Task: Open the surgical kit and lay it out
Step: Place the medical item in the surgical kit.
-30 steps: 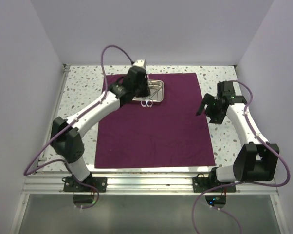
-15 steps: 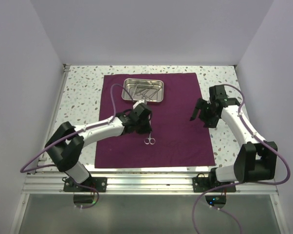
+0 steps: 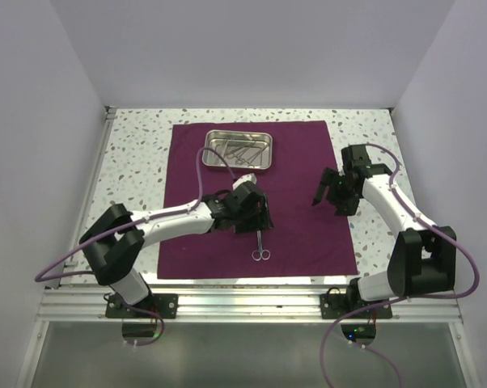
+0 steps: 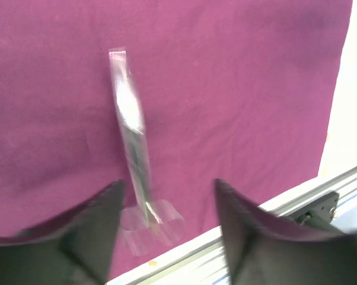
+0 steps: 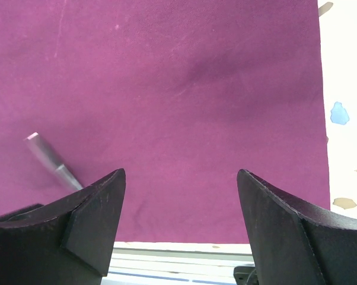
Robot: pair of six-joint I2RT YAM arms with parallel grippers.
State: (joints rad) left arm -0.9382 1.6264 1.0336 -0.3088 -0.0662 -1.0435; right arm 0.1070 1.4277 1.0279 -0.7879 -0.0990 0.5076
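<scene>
The maroon cloth wrap point(image 3: 300, 153) lies spread flat on the table. At its far edge stands the steel tray point(image 3: 212, 136) with several thin silvery instruments point(image 3: 238, 151) in it. A small pair of scissors point(image 3: 260, 245) lies on the cloth near the front edge, handles toward me. My left gripper point(image 3: 260, 223) hovers just behind it, open, nothing gripped. In the left wrist view the blurred scissors point(image 4: 134, 142) lie on the cloth beneath the spread left gripper point(image 4: 166, 184). My right gripper point(image 3: 328, 200) hangs open over the cloth's right part; in its own view the right gripper point(image 5: 179, 172) is empty, and a silvery tip point(image 5: 48, 157) shows at the left.
The speckled white table point(image 3: 138, 153) shows around the cloth. An aluminium rail point(image 3: 243, 303) runs along the near edge with both arm bases on it. Pale walls close in the left, back and right sides.
My left arm carried the scissors from the tray toward the front of the cloth, then opened and let them go. The right gripper shifted slightly left and toward me.
</scene>
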